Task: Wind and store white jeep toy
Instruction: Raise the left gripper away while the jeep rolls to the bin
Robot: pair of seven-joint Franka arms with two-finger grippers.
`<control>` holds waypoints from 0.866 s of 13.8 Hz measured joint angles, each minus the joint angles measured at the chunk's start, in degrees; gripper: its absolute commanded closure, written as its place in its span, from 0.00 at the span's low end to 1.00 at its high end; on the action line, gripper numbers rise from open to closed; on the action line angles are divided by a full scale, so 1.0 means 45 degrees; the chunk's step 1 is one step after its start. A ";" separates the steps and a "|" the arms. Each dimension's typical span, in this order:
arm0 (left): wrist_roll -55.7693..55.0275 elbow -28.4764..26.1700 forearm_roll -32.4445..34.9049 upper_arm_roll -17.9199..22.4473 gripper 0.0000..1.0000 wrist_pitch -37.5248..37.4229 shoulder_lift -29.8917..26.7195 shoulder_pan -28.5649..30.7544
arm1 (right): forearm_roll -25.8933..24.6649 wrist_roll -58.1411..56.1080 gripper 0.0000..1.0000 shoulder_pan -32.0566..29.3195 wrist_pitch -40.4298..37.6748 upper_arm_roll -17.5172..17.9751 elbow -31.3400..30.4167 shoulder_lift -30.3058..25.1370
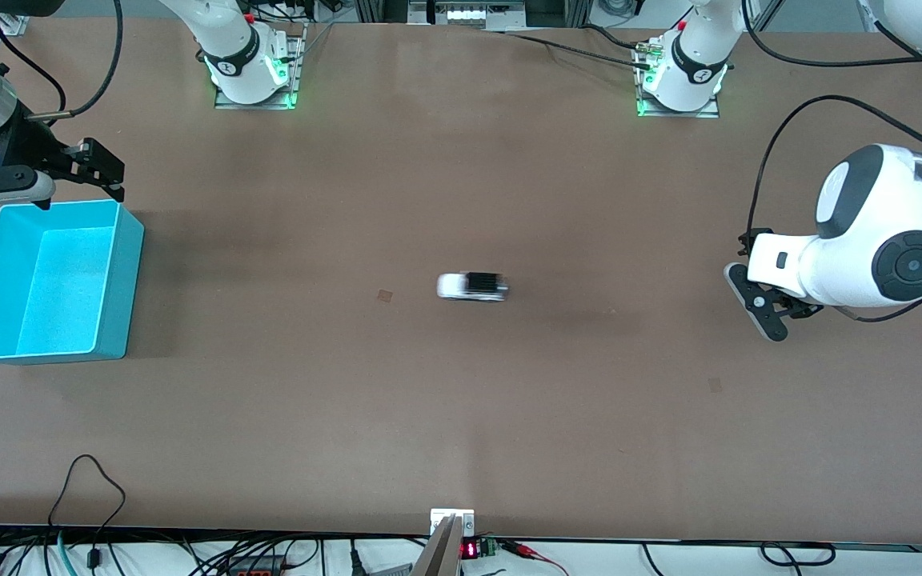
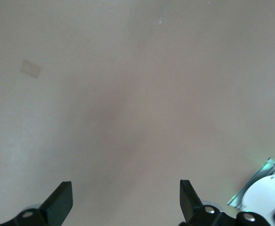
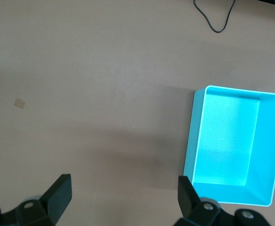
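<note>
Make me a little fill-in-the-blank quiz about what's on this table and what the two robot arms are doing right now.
1. The white jeep toy sits on the bare table, held by ____ gripper.
2. The inside of the turquoise bin is ____.
3. The bin stands toward the ____ arm's end of the table.
4. The left gripper and the right gripper both have their jaws ____.

Missing words: neither; empty; right; open
</note>
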 measured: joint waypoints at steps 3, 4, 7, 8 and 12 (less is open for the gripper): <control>-0.1512 0.0664 -0.0479 -0.0220 0.00 -0.0573 -0.0175 -0.0009 | 0.0000 0.0003 0.00 0.0000 0.0000 -0.0017 0.0000 0.0000; -0.1807 0.0798 -0.0887 -0.0045 0.00 -0.0611 -0.0433 -0.0059 | 0.0000 0.0003 0.00 0.0000 0.0000 -0.0021 -0.0001 0.0000; -0.2089 0.0860 -0.2224 0.2080 0.00 -0.0671 -0.1715 -0.1139 | 0.0000 0.0004 0.00 0.0000 0.0000 -0.0022 0.0000 0.0000; -0.2434 0.0857 -0.2627 0.2908 0.00 -0.0700 -0.2121 -0.1575 | 0.0000 0.0004 0.00 0.0000 0.0000 -0.0024 0.0000 0.0000; -0.6524 0.0736 -0.3023 0.4670 0.00 -0.0835 -0.3337 -0.2942 | 0.0000 0.0005 0.00 0.0000 0.0000 -0.0024 0.0000 0.0000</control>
